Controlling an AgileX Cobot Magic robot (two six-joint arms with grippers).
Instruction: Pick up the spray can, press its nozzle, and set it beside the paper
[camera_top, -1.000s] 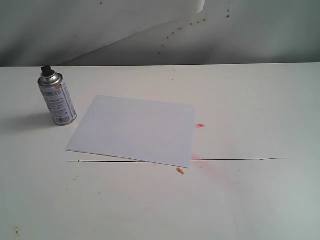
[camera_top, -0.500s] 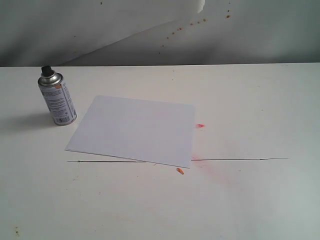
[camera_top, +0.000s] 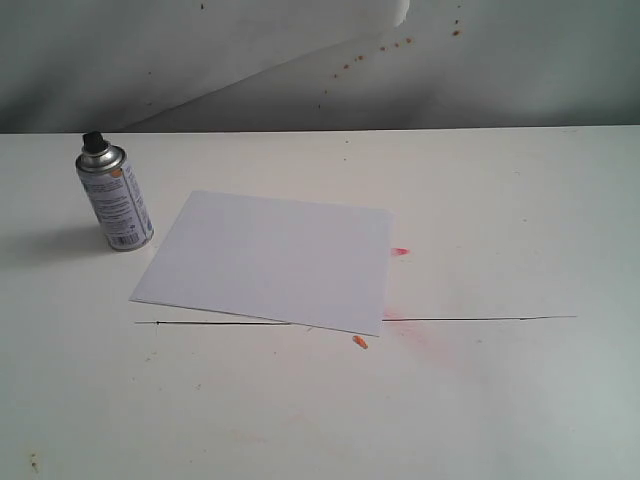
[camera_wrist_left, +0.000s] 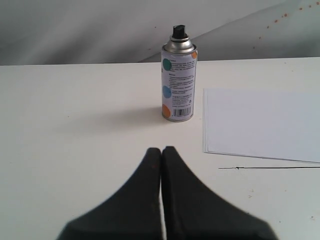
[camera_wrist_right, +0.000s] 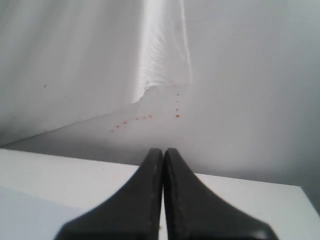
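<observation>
Right, the left gripper (camera_wrist_left: 161, 149) is sitting with its two black fingers pressed tip to tip, carrying nothing, and it is pointing across the bare white tabletop (camera_top: 500, 400) toward the spray can (camera_wrist_left: 179, 82). The right gripper (camera_wrist_right: 163, 150) is doing the same, fingers sealed together and empty, aiming past the table's far edge.

Moving out from the near edge, a small orange fleck (camera_top: 360, 342) is lying just beyond mid-table, and a thin black line (camera_top: 480, 319) is running across just behind it. The paper (camera_top: 270, 260) is lying flat and slightly skewed around the middle of the tabletop, its near corner overlapping that line, with a red smear (camera_top: 401, 251) showing just off its right edge.

Further back, toward the far left corner, the spray can is standing upright beside the paper's left corner, near it but not touching. The black nozzle (camera_top: 94, 143) is sitting on top, untouched. Beyond the far edge, a white backdrop sheet (camera_top: 250, 50) is hanging, carrying orange specks (camera_top: 385, 46).
</observation>
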